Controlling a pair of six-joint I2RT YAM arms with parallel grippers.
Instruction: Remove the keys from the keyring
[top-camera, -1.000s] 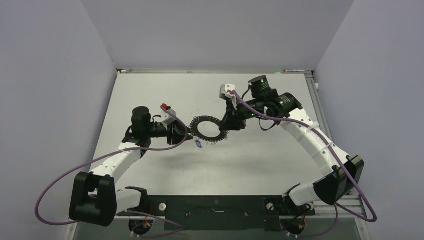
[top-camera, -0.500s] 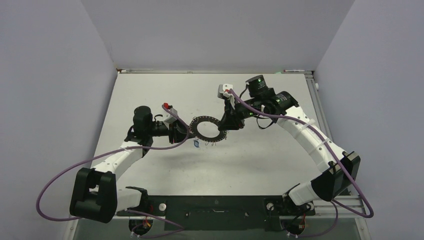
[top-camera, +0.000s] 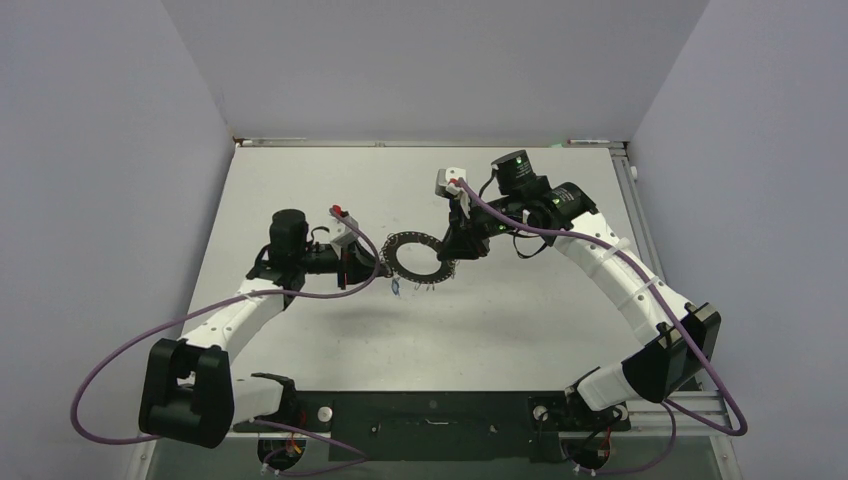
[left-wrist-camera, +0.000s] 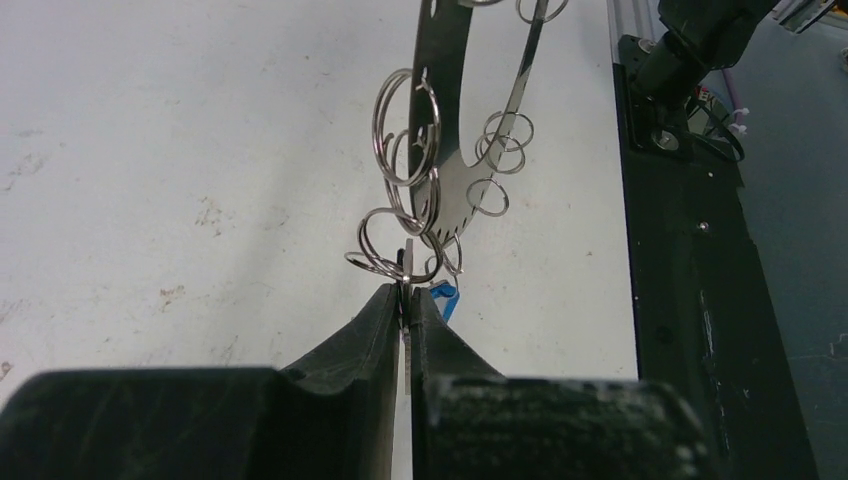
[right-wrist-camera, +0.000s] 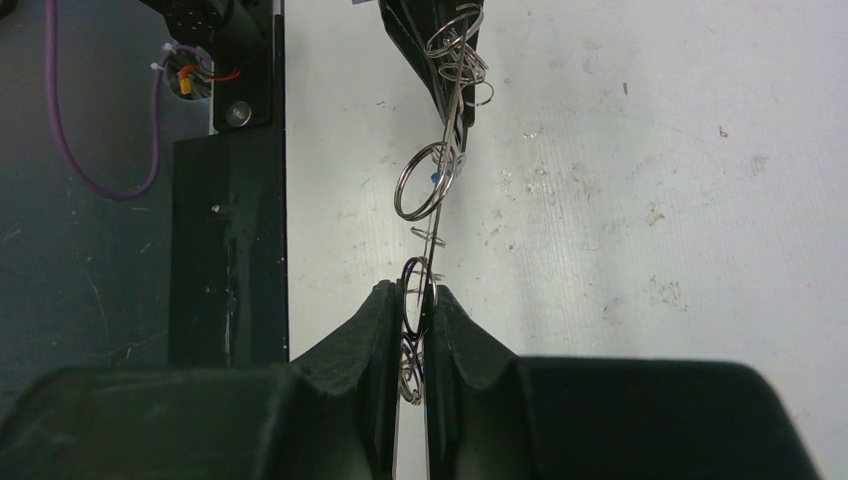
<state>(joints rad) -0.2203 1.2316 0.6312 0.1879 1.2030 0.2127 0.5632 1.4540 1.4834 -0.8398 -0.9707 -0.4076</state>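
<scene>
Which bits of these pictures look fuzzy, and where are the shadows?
Left wrist view: the left claw, close to the lens, is fuzzy low down; the keyring is sharp. Right wrist view: the right claw blurs likewise. Top view: soft even light, faint shadows on the table.

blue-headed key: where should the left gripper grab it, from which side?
Pinch the blue head; it's the bulkiest bit and hangs clear of the keyring rim. Come from the left arm's side, since the right gripper clamps the opposite rim. The left gripper is shut on a thin metal piece right beside it, so probably reopen and shift over.
</scene>
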